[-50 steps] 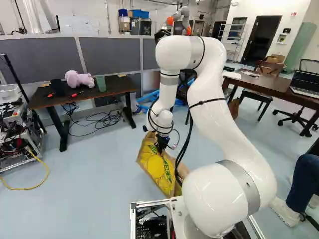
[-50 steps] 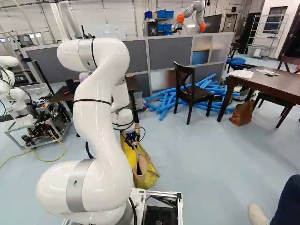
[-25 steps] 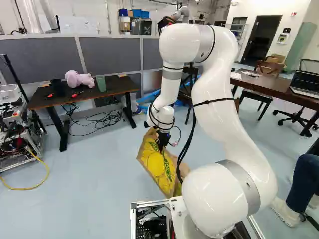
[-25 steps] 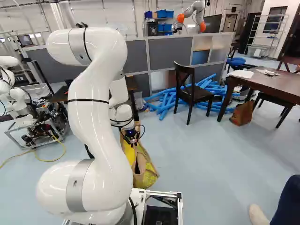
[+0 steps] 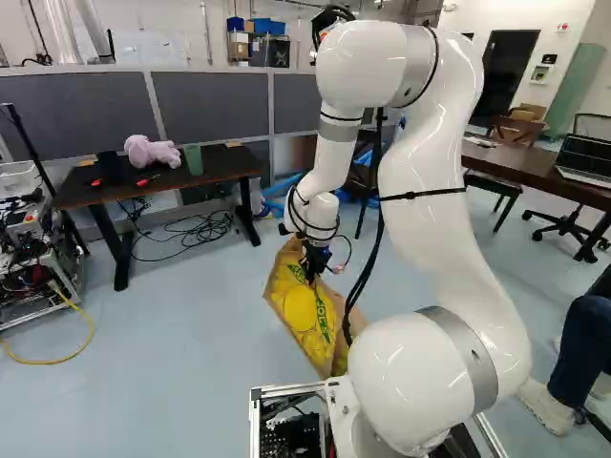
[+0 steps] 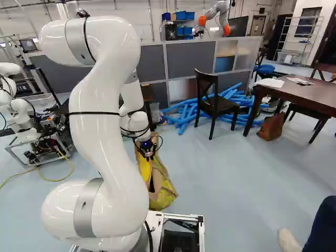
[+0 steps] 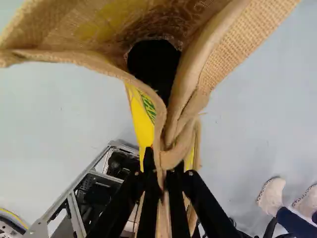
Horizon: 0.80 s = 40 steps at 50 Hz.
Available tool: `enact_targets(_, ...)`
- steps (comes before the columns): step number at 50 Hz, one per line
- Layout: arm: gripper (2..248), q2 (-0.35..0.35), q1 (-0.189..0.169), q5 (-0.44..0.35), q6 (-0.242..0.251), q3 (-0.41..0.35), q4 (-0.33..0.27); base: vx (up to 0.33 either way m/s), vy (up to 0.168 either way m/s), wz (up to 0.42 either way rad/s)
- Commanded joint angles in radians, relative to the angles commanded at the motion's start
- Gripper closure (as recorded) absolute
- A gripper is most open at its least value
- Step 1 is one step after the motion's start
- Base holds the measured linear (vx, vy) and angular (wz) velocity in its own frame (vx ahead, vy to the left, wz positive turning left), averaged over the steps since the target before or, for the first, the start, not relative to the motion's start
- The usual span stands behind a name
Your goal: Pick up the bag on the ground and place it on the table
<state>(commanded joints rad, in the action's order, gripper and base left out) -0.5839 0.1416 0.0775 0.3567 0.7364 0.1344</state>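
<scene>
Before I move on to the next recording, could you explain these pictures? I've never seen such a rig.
The machine is one white robot arm on a wheeled or otherwise moving base. Two cameras on the base look ahead past the arm, one from its left, one from its right. The third, on the wrist, looks along the tool. The tool is shut on the upper edge of a burlap bag with yellow panels; I cannot tell whether its bottom touches the floor. On the dark table at the left sit a pink plush toy and a green cup; a laptop stands on the right-hand table.
</scene>
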Motion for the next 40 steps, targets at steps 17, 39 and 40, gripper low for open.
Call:
enact_targets(17, 226, 0.069, -0.009, 0.042, 0.000, -0.020, 0.020, 0.000, 0.000, 0.000)
enact_targets(39, 226, 0.158, -0.014, 0.110, 0.000, -0.042, 0.047, 0.000, 0.000, 0.000)
enact_targets(40, 226, 0.162, -0.015, 0.113, 0.000, -0.043, 0.048, 0.000, 0.000, 0.000)
